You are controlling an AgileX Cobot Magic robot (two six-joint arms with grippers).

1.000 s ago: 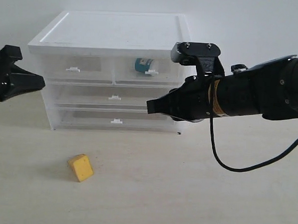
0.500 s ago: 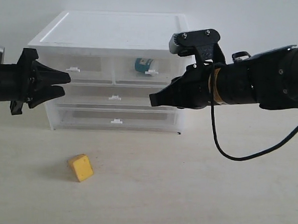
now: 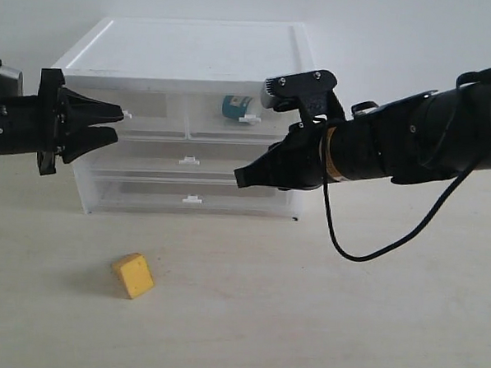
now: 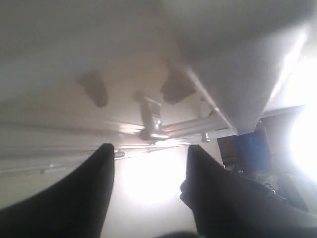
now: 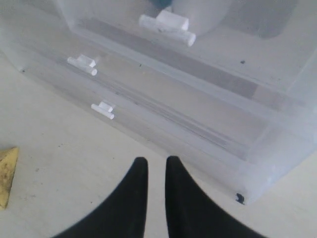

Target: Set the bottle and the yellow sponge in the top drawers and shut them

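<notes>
Exterior view: bottle point(image 3: 235, 107) only dimly visible through translucent top drawer point(image 3: 208, 116).

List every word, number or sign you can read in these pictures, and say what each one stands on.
No text can be read in any view.
On the bottle: white marks on teal, too blurred to read.

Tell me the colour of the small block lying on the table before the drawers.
The sponge is yellow-orange, clearest in the exterior view.
</notes>
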